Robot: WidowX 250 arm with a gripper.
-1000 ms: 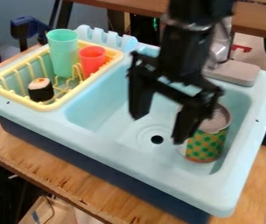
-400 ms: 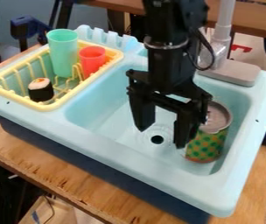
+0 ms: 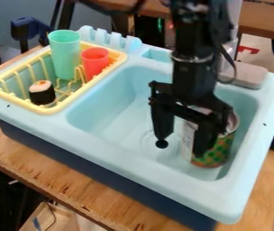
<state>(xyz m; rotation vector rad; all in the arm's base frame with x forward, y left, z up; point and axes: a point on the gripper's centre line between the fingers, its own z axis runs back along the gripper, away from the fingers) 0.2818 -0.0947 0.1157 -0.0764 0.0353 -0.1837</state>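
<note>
Hanging with fingers apart, the black gripper (image 3: pixel 183 144) overlaps the patterned can (image 3: pixel 219 154), upright near the front right corner of the sink's (image 3: pixel 163 177) basin. Probably stiff, smooth and light, it suits a hold around its sides; more room lies toward the basin's left wall.

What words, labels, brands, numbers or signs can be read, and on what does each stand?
No text can be read.
Can: the pale panel beside the hand may carry print, too small to read.
Red mark behind the sink: no letters can be made out.
</note>
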